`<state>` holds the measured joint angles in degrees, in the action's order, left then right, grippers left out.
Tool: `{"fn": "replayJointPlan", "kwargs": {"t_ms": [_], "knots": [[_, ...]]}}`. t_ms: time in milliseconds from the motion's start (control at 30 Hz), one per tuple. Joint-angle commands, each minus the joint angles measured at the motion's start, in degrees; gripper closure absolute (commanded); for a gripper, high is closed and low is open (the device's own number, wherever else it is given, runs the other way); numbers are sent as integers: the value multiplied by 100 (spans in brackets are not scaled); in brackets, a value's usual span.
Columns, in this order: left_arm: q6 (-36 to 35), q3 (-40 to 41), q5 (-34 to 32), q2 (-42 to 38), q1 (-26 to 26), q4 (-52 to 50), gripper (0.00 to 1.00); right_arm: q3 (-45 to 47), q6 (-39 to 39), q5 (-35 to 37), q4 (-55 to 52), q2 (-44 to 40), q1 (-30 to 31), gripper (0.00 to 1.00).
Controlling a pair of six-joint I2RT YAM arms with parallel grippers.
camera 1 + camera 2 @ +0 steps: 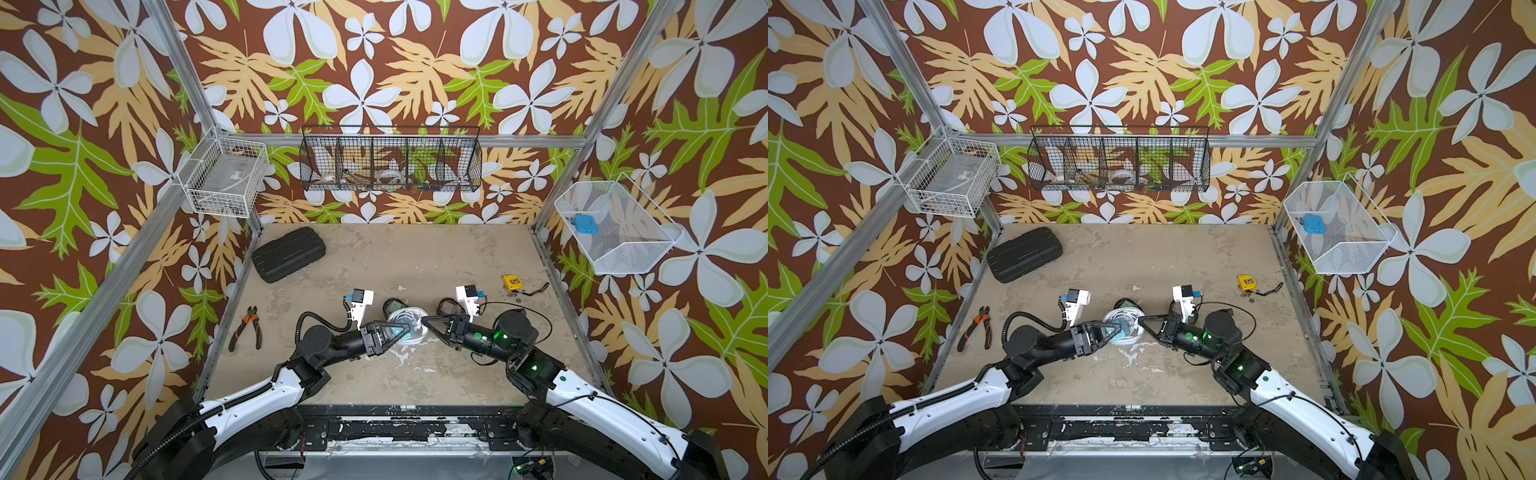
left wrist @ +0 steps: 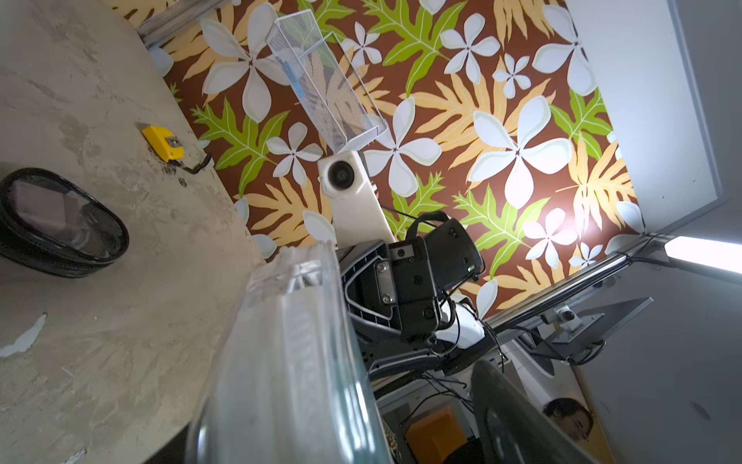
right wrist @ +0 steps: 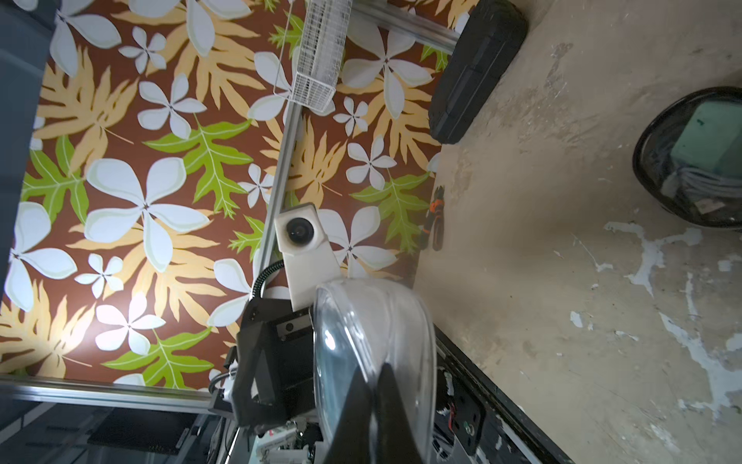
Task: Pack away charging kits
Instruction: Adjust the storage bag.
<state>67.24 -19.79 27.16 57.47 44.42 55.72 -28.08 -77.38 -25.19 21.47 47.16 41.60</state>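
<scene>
I see both arms reaching high over the middle of the table [image 1: 415, 257], tips facing. My right gripper [image 1: 424, 320] pinches the clear pouch [image 1: 409, 316] by its rim; my left gripper [image 1: 409, 330] stands jaws apart at the opposite end.

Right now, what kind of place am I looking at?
Probably a robot test cell dressed as a workshop corner: aluminium frame with wallpapered walls, wire baskets on them, pliers and tape measure on the tabletop.
</scene>
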Motion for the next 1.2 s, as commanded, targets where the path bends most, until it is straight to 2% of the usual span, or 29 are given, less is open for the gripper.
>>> {"fn": "replayJointPlan", "kwargs": {"t_ms": [0,233,367,600,633,700,767,833,1000,1100,1167], "knots": [[149,-136,-398,62,44,307,19,122,-570,633,515,-47,21,100],[21,-370,-867,147,141,-409,20,-86,-570,990,479,240,159,100],[-49,-631,-1075,345,150,-922,26,-285,-487,1157,451,440,358,100],[297,-517,-1835,125,153,-878,70,-407,-444,1405,257,388,693,100],[377,-519,-1956,46,153,-979,75,-498,-310,1420,51,285,760,100],[374,-568,-1997,-106,148,-1170,77,-791,169,1612,-678,1,937,98],[336,-794,-1743,-169,80,-1687,80,-1124,864,1821,-1594,-309,973,83],[413,-996,-1064,-92,-133,-1993,80,-1373,1586,2189,-2397,-578,972,73],[909,-1214,941,261,-660,-2019,79,-2102,3766,2538,-3582,-575,972,71],[919,-1317,1438,226,-680,-2151,77,-2562,4690,2335,-3964,-173,972,70],[884,-1446,1542,182,-681,-2395,76,-2683,5066,2276,-4022,-18,977,70]]}}
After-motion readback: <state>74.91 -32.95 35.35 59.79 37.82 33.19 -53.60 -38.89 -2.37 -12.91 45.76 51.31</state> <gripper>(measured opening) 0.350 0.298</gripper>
